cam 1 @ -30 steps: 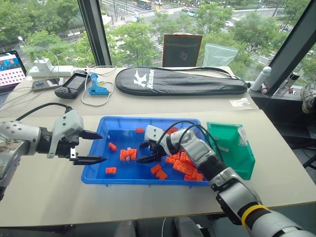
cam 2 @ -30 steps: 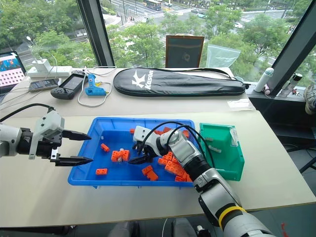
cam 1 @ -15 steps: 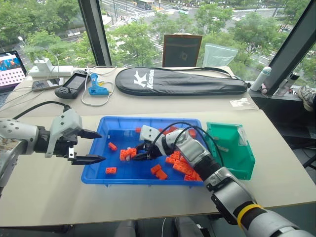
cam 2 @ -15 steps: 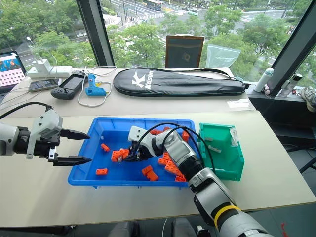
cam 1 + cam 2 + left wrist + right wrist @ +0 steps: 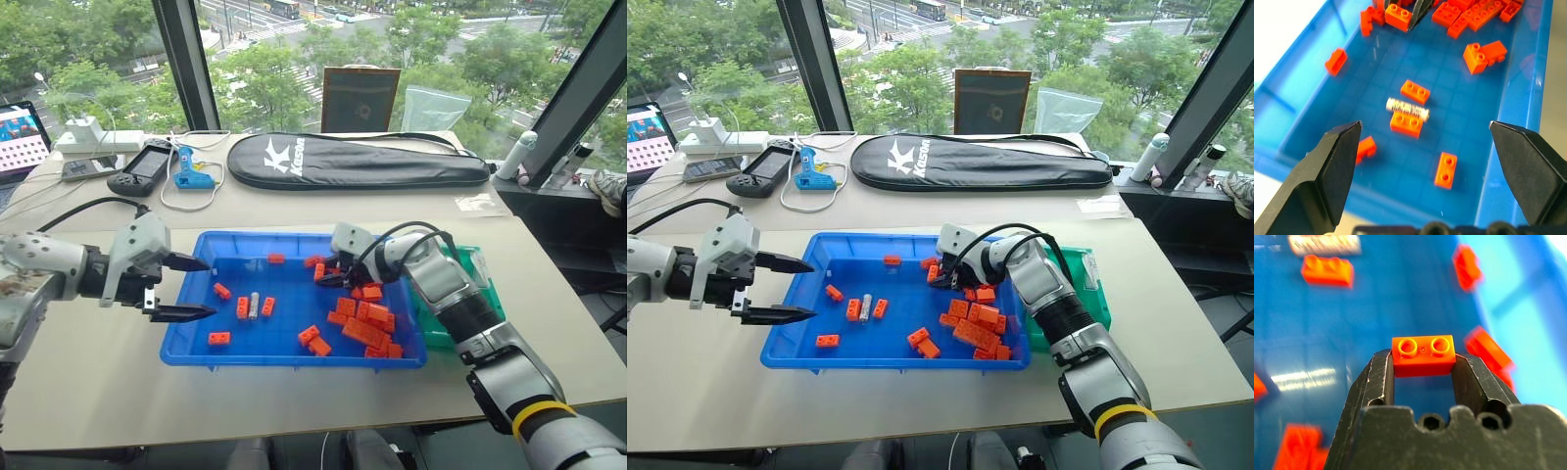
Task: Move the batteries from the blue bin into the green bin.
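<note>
the right gripper point(image 5: 1423, 377) pinches an orange two-stud brick point(image 5: 1423, 354) above the blue bin point(image 5: 186, 328), where one battery point(image 5: 254, 305) lies between two bricks on the bin's floor. the left gripper point(image 5: 186, 288), fingers spread wide, hovers at the bin's left wall, and the green bin point(image 5: 487, 305) sits against its right wall. the bin rests on a beige table by a window; behind it lies a black racket case point(image 5: 358, 161) lettered "kason".

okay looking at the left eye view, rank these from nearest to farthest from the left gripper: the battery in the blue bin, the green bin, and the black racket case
1. battery: just right of the left gripper, lying in the blue bin.
2. black racket case: on the back table, beyond the bin.
3. green bin: beside the blue bin's far right end.
</note>
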